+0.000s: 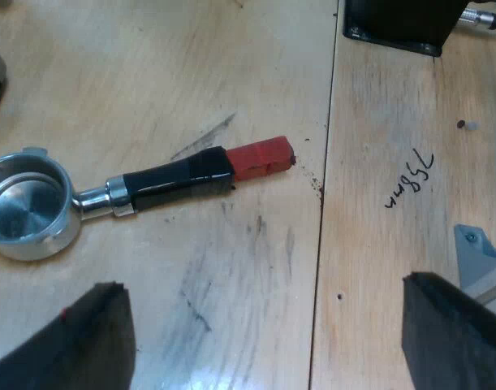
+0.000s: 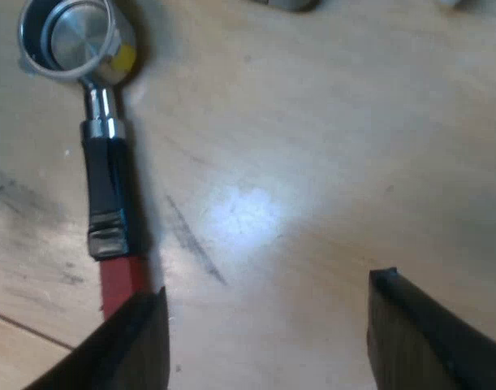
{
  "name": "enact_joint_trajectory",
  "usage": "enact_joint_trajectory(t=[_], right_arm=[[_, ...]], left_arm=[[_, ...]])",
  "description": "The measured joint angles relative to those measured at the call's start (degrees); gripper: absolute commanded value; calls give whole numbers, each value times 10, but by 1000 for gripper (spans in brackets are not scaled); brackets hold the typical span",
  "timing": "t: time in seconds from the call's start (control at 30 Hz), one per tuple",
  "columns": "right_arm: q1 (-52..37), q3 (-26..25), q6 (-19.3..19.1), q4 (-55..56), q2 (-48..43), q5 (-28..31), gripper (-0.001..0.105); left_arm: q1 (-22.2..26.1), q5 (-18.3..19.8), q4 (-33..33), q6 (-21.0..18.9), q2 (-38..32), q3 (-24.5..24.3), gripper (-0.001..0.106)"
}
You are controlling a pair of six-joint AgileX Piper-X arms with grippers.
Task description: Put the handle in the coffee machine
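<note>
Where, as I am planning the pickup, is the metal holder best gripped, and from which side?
Grip the black handle mid-length, from above, closing across it. The holder lies flat on the table with its basket opening up, so the handle's two long sides are free; the round basket is wider.

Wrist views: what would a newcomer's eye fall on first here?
The metal holder lies loose on the wooden table, its dark handle ending in red. The left gripper hangs open over bare wood near it; the right gripper, also open, has one finger beside the red end.
</note>
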Motion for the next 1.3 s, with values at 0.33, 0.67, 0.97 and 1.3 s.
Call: enact_joint_trajectory(t=[0.33, 0.67, 0.97, 1.3], right_arm=[[61, 40, 73, -7, 41, 3, 55], [126, 96, 99, -47, 55, 3, 55], [141, 99, 129, -103, 55, 10, 55], [141, 99, 162, -122, 109, 12, 55]], left_arm=[[0, 0, -13, 0, 0, 0, 70], [0, 0, -47, 1, 0, 0, 70], [0, 9, -47, 1, 0, 0, 70], [0, 9, -47, -7, 0, 0, 70]])
